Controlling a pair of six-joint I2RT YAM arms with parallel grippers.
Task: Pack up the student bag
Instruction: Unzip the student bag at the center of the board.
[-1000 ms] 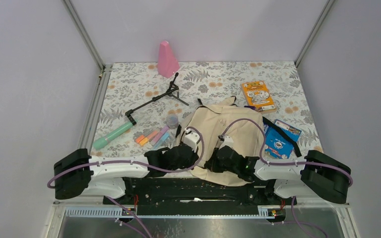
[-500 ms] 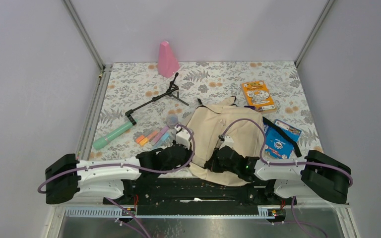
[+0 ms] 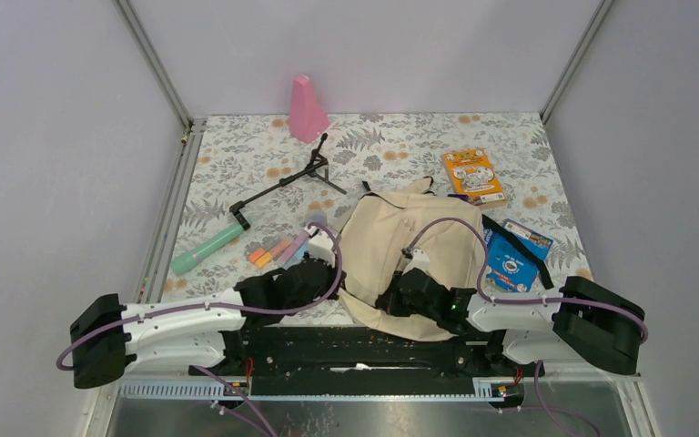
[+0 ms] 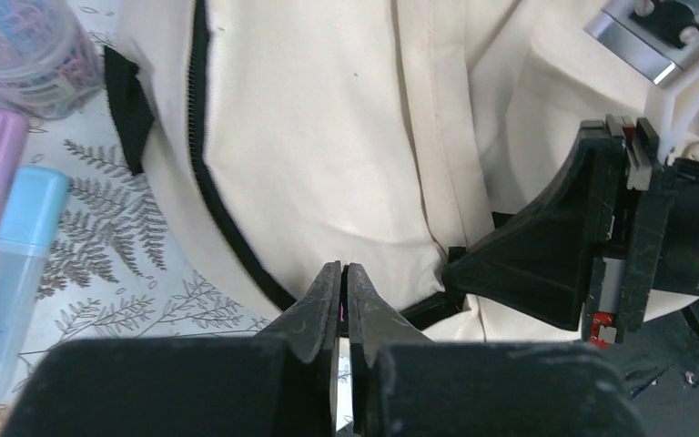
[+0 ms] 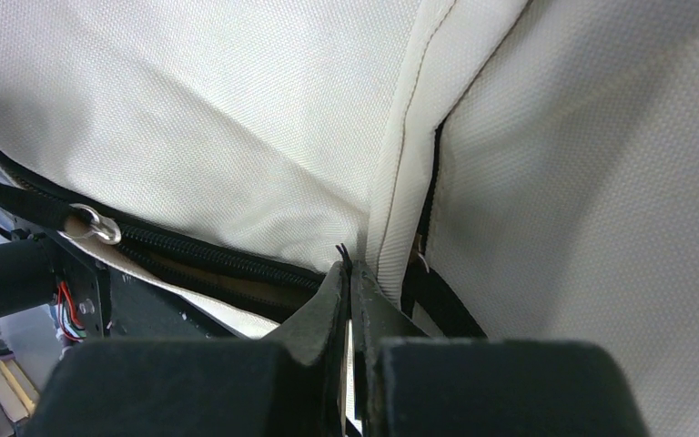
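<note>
The student bag (image 3: pixel 410 238) is a cream fabric backpack lying flat at the near middle of the table. My left gripper (image 3: pixel 320 246) is at its near-left edge. In the left wrist view this gripper (image 4: pixel 346 267) is shut, with a thin pink and black bit pinched between the tips right at the bag's black zipper (image 4: pixel 202 137). My right gripper (image 3: pixel 412 266) rests on the bag's near part. In the right wrist view it (image 5: pixel 348 266) is shut on a thin black tab by a seam of the bag (image 5: pixel 237 109), above an open zipper (image 5: pixel 191 250).
A jar of clips (image 4: pixel 27 45) and highlighters (image 3: pixel 280 250) lie just left of the bag, with a green tube (image 3: pixel 205 248) and a black tripod (image 3: pixel 287 182) beyond. A pink cone (image 3: pixel 308 109) stands at the back. An orange booklet (image 3: pixel 473 176) and blue packs (image 3: pixel 514 259) lie to the right.
My left arm has drawn back to the left, and its gripper has slid left and slightly farther along the bag's left edge. The right arm has stayed still.
</note>
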